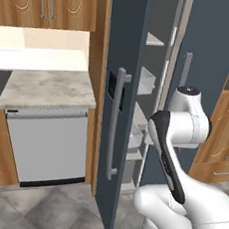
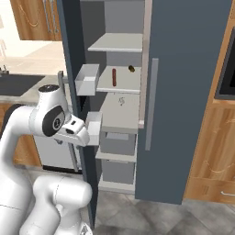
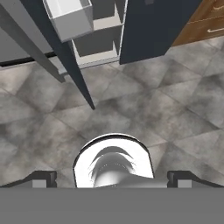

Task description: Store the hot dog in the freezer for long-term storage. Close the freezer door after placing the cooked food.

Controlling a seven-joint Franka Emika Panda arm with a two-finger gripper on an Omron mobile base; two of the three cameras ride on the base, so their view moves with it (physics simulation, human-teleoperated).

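Hot dog [image 2: 114, 77] lies lengthwise front-to-back on freezer [image 2: 120, 88] shelf.

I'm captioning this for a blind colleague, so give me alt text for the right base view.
An open freezer holds a thin reddish-brown hot dog on a pale grey shelf, with a stubby dark lump behind it to the right. The freezer door stands open at left, bins facing inward, and the white robot arm bends in front of it.
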